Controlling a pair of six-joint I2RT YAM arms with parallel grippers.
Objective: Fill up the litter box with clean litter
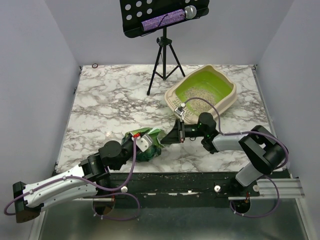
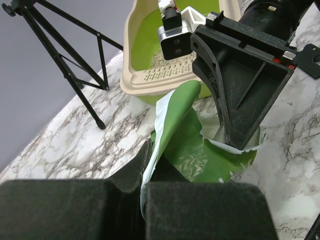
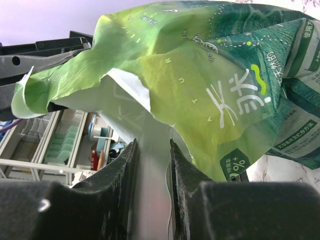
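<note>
On the bench (image 1: 110,107): marble top, walled left, right and back; open room across its left half
Far edge: music stand tripod (image 1: 162,62) stands left of the litter box (image 1: 227,97)
Litter box: far right of the bench, near the right wall; clean litter (image 1: 200,102) thinly covers part of its green floor
Bag (image 1: 147,145): glossy green, crumpled at the near edge, between both arms
Left end effector (image 2: 145,172): clenched on the bag's torn edge
Right end effector (image 3: 152,160): grasping the bag's other side; litter box just beyond it, apart
</note>
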